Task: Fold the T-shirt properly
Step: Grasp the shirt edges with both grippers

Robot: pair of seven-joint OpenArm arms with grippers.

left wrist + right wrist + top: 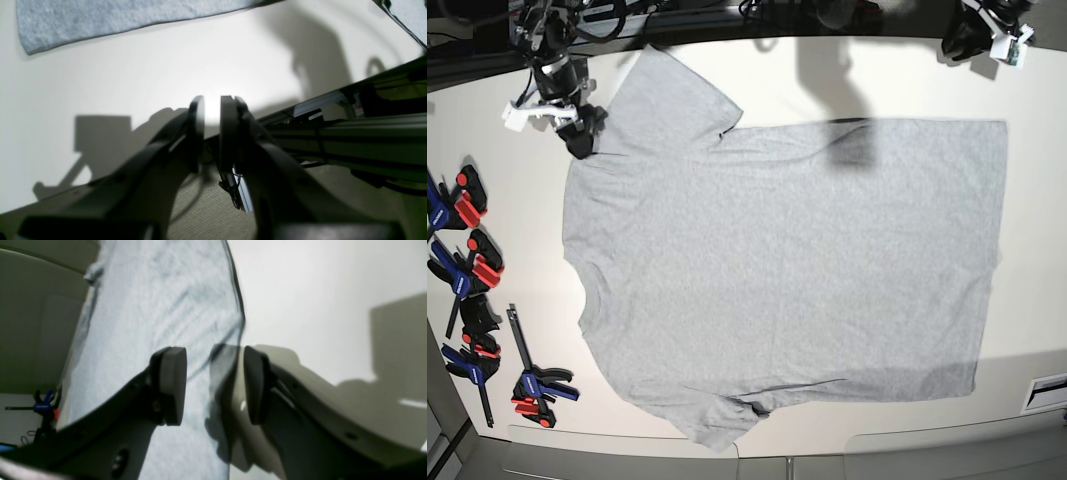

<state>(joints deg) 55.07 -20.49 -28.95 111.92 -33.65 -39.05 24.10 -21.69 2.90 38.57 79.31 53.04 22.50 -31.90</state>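
- Fabric of the T-shirt (787, 270) is light heather-grey, and the side facing up is plain, with no lettering in sight.
- It lies spread flat on the white surface (897, 75), covering most of it, with its hem running along the right edge in the base view and its shoulders toward the left edge.
- One short sleeve points to the far left corner, the other to the near edge, where its tip is slightly rumpled and curled.
- Soft creases run across the chest and near the far sleeve's seam; the body is otherwise smooth.
- The right gripper (579, 135) sits at the far left corner, at the edge of the far sleeve. In its wrist view (213, 385) the jaws stand apart with a clear gap between them, straddling the cloth's dark-edged border, holding nothing.
- The left gripper (987, 35) is at the far right corner, off the cloth. In its wrist view (211, 133) the jaws are nearly together with only a narrow slit between them, nothing held, above bare surface, a grey cloth edge (110, 16) well apart from them.
- Blue-and-red clamps (472, 270) lie along the left edge.
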